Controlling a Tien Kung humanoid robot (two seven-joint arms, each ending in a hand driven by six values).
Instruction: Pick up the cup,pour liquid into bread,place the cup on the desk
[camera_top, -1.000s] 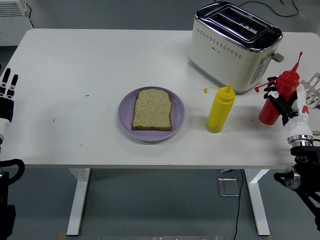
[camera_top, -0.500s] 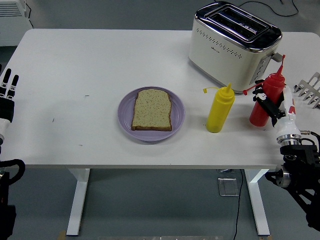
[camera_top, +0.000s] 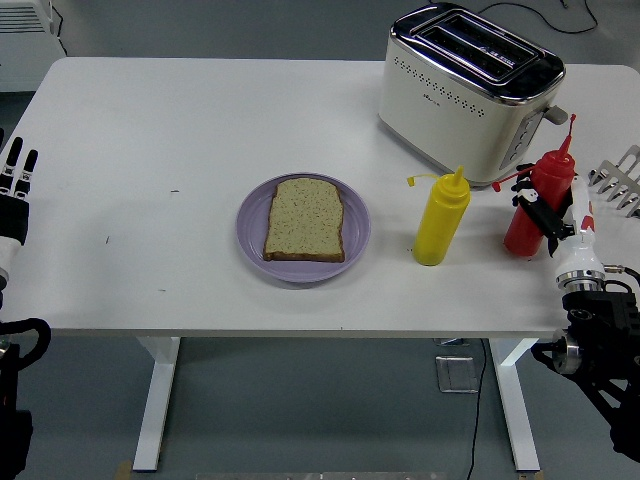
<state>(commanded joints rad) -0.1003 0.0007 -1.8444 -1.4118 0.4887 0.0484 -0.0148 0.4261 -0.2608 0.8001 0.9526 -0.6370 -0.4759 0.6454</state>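
I see my right hand (camera_top: 555, 212) clamped around the red squeeze bottle (camera_top: 537, 202), right of the yellow bottle (camera_top: 440, 218) and just in front of the toaster (camera_top: 465, 90). Bread (camera_top: 305, 219) lies on the purple plate (camera_top: 255, 245), left of the yellow bottle. Left hand (camera_top: 14, 190) rests far left, fingers straight and apart.

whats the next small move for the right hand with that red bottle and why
Probably lower the red squeeze bottle and set it down on the table. The right hand is wrapped around it near the toaster, far from the slice, with the yellow bottle between.
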